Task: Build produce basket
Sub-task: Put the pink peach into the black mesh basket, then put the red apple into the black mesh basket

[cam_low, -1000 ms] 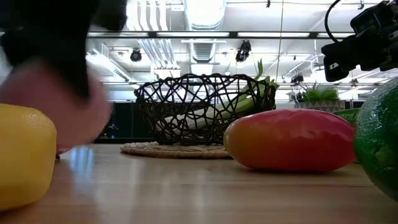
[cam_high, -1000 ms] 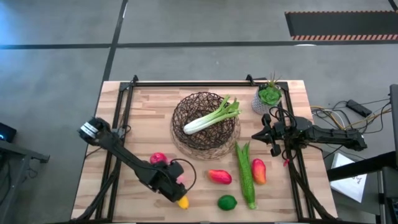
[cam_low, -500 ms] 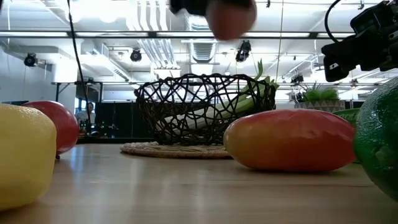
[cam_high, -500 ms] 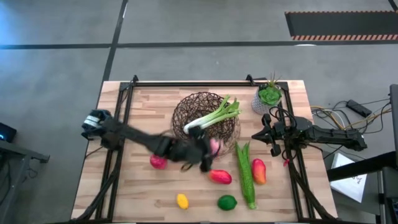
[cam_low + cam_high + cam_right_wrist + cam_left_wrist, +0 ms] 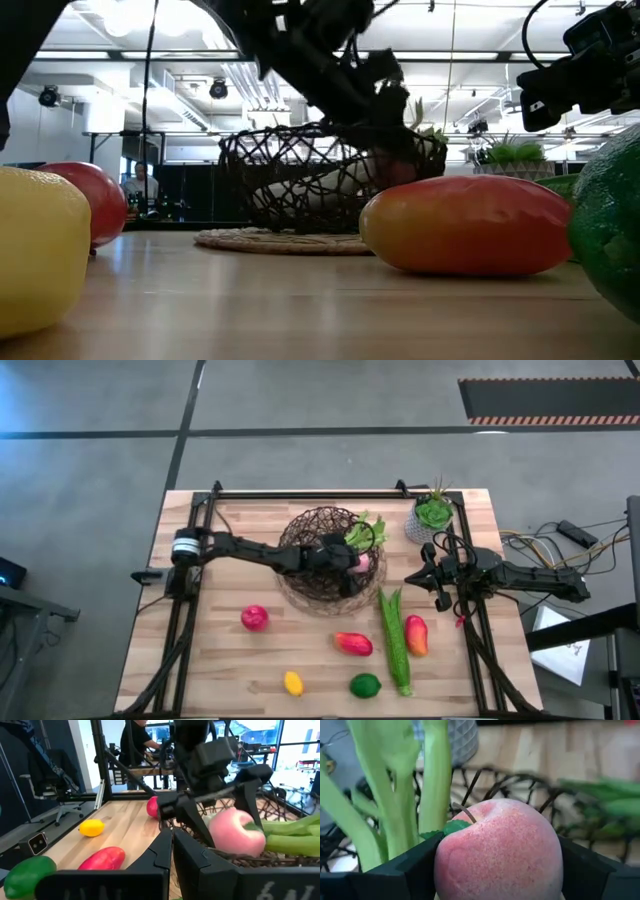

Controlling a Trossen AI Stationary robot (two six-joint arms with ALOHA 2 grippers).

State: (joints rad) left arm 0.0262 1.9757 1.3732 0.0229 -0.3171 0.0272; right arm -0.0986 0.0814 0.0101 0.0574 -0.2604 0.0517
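The basket (image 5: 312,575), a round dark wire bowl on a pale woven base, stands at the table's middle, and the pale green celery stalk (image 5: 366,532) lies in it. My left gripper (image 5: 360,563) reaches over the basket from the table's left and is shut on a pink fruit (image 5: 497,852) at the basket's right side, beside the celery. My right gripper (image 5: 425,575) waits shut at the table's right edge, holding nothing. Other produce lies on the table nearer the front edge. My left gripper pinches the pink fruit by its two opposite sides (image 5: 442,865) between its two fingers (image 5: 415,867). It comes from the table's left, slanting down. The fruit sits stem up with its leaf (image 5: 455,826) showing, held inside the basket's right side (image 5: 250,857), beside the celery.
On the table lie a red fruit (image 5: 254,618), a lemon (image 5: 292,683), a lime (image 5: 365,685), two red-orange fruits (image 5: 353,644) (image 5: 416,635) and a long green vegetable (image 5: 396,640). A small potted plant (image 5: 432,518) stands at the far right.
My left gripper has swung quickly from the table's front, a little left of the middle, toward the far right, carrying the pink fruit up and over the basket's rim, and its wrist has rolled. The fruit now hangs at the basket's right side. The right arm has kept still.
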